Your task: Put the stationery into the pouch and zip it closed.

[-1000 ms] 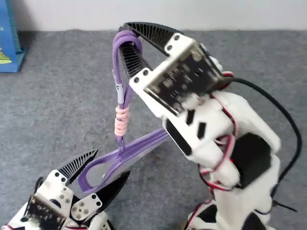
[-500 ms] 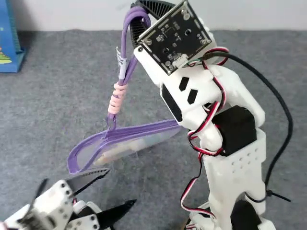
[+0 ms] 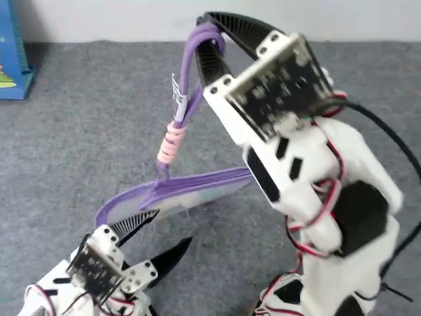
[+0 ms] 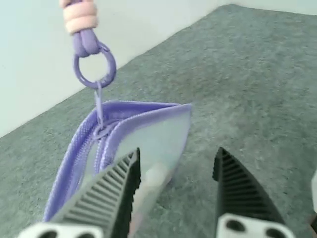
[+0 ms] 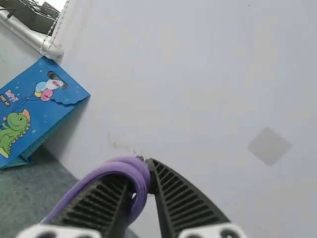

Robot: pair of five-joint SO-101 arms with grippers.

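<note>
Right gripper (image 3: pixel 201 36): 12 o'clock in the high view, clenched on the purple strap (image 3: pixel 187 72) and held high, likely to draw the zip pull (image 4: pixel 94 72) along.
Pouch (image 3: pixel 191 187): centre, slung beneath the strap, zip edge uppermost; contact with the tabletop (image 3: pixel 79 118) cannot be told.
Left gripper (image 3: pixel 169 229): 7 o'clock, released, jaws apart just beside the pouch's near end, probably to brace it against the pull.
</note>
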